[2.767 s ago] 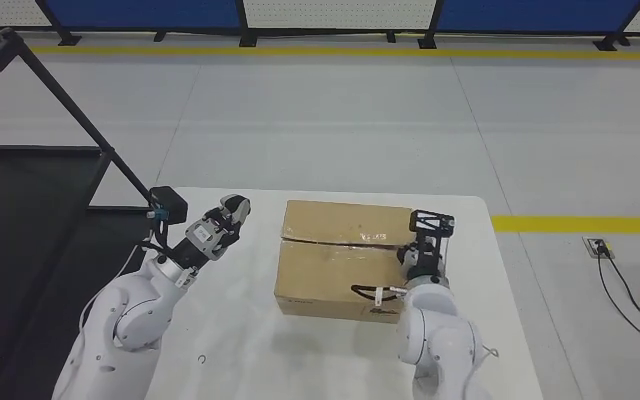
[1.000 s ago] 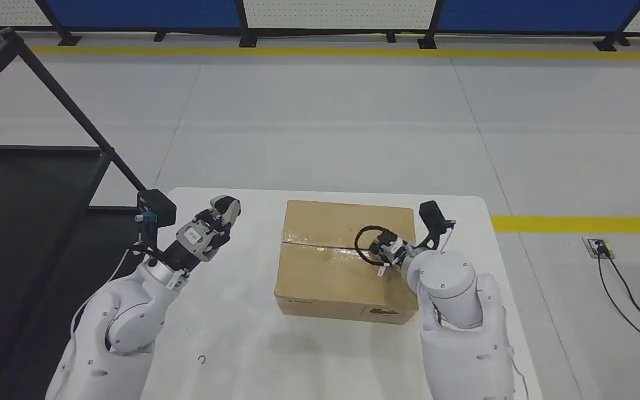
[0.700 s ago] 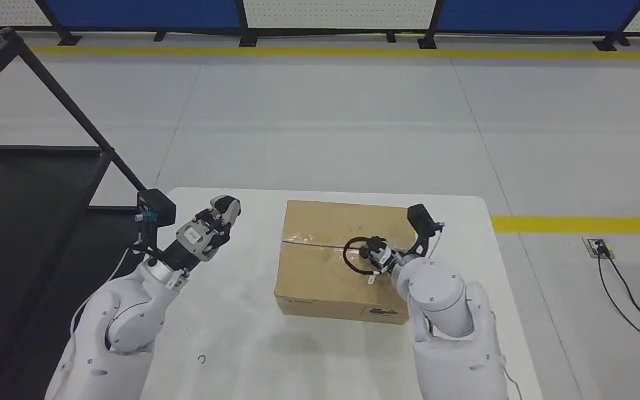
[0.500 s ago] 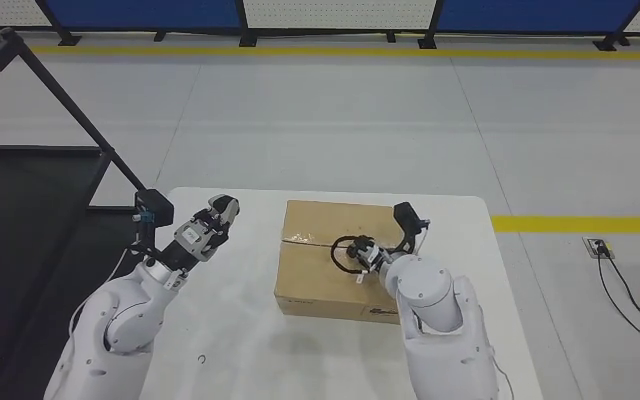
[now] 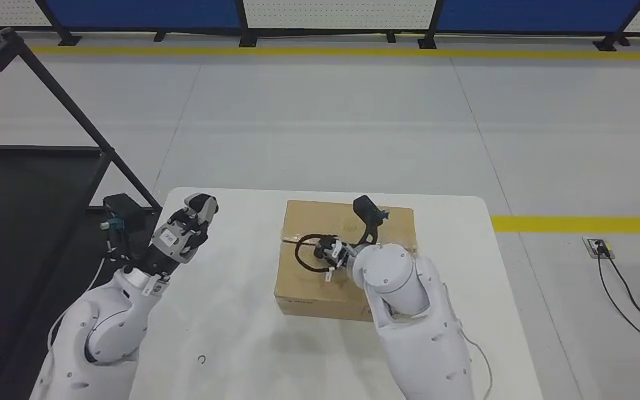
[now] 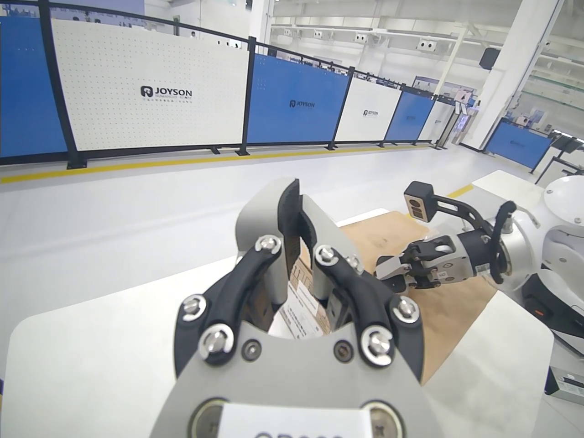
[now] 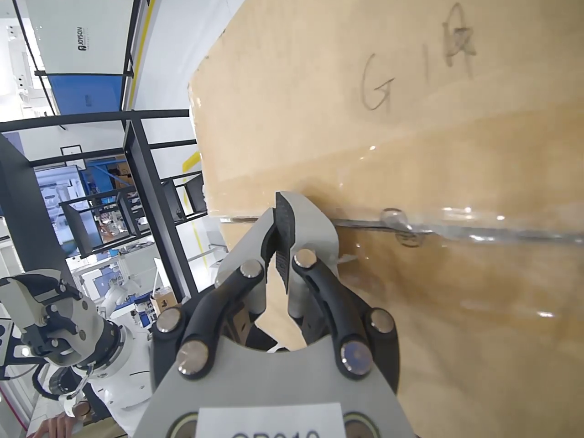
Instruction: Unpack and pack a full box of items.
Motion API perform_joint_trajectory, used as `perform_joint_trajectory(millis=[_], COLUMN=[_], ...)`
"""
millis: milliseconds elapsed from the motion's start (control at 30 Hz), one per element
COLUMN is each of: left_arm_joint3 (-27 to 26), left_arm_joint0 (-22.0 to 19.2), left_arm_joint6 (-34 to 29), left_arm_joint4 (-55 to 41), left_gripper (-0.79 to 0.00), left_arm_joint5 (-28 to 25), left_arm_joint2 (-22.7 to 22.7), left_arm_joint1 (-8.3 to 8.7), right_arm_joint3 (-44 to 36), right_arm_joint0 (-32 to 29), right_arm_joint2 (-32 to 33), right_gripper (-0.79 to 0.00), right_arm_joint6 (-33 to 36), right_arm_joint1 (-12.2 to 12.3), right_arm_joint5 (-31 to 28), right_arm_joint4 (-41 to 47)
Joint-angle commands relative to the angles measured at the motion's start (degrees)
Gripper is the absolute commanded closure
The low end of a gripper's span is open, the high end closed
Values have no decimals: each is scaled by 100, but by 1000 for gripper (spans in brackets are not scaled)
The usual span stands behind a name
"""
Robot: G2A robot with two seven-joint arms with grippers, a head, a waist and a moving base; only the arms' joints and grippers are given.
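Note:
A closed brown cardboard box (image 5: 390, 222) sits at the middle of the white table (image 5: 240, 320), its top flaps sealed with clear tape along the seam (image 7: 456, 230). My right gripper (image 5: 306, 250) hovers over the box's left end, shut, with its fingertips (image 7: 292, 211) right at the taped seam and nothing held. In the left wrist view it lies low over the box top (image 6: 388, 230). My left gripper (image 5: 196, 211) hangs above the table left of the box, well apart from it, shut and empty (image 6: 299, 216).
A black metal frame (image 5: 70, 110) stands off the table's left side. A small dark ring-like item (image 5: 202, 359) lies near the table's front edge. Bare table surface stretches left and in front of the box.
My right gripper has swept leftward across the box top along the seam, from the right end to the left end. The left arm has drawn back to the left, away from the box.

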Motion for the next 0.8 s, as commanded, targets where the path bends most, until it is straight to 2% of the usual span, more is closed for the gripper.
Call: perform_joint_trajectory(millis=[0,333,633,767], left_arm_joint3=[-17,-66,-119,-98], left_arm_joint0=[34,141,169,109], left_arm_joint6=[6,25,-68,-124], left_arm_joint4=[-13,-67,-156,-228], left_gripper=[0,0,0,0], left_arm_joint5=[-11,-75,-205,-274], left_arm_joint2=[-36,-159,-243,-259], left_arm_joint1=[6,33,63,76], right_arm_joint3=[86,61,-2652,-3401], right_arm_joint0=[51,126,-1101,-1539], right_arm_joint2=[-79,-260,812,1463], right_gripper=[0,0,0,0], right_arm_joint6=[-27,-202,-205,-202], right_arm_joint1=[-6,1,216,299], right_arm_joint5=[8,-24,-199,-244], right_arm_joint4=[39,218,492,756])
